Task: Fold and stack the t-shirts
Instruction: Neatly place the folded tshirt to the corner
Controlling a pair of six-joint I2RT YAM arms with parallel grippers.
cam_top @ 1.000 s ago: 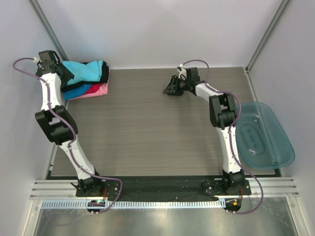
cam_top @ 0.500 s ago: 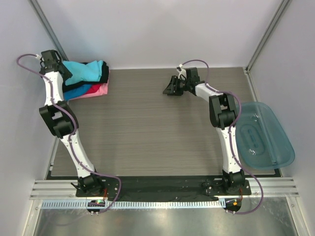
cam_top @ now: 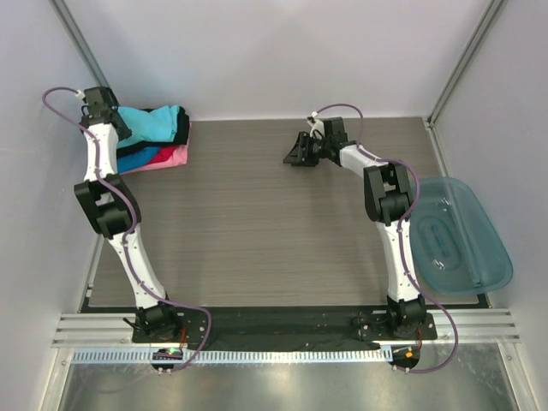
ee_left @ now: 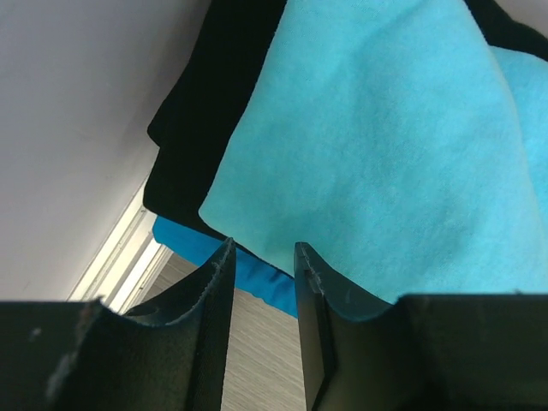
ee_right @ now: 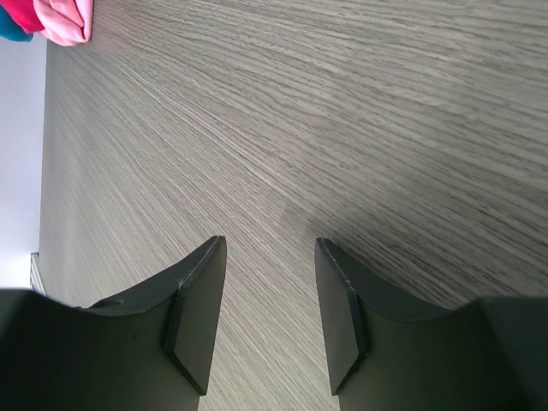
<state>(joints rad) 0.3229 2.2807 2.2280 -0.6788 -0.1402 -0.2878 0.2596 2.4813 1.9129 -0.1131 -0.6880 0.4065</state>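
Observation:
A stack of folded t-shirts sits in the far left corner: the turquoise one [cam_top: 154, 122] on top, then black [cam_top: 181, 125], blue [cam_top: 137, 159] and pink-red [cam_top: 169, 157]. My left gripper [cam_top: 117, 130] is at the stack's left edge, open and empty. In the left wrist view the turquoise shirt [ee_left: 385, 145] lies over the black one [ee_left: 205, 120], with the blue one [ee_left: 257, 278] below; my left gripper [ee_left: 263, 250] holds nothing. My right gripper [cam_top: 295, 151] is open and empty at the far middle of the table, above bare wood [ee_right: 265, 244].
A translucent teal plastic tub [cam_top: 454, 235] lies at the right edge of the table. White walls close the back and sides. A pink shirt corner [ee_right: 64, 17] shows at the top left of the right wrist view.
My left arm has swung right, bringing its gripper closer over the left edge of the stack. The right arm has not moved.

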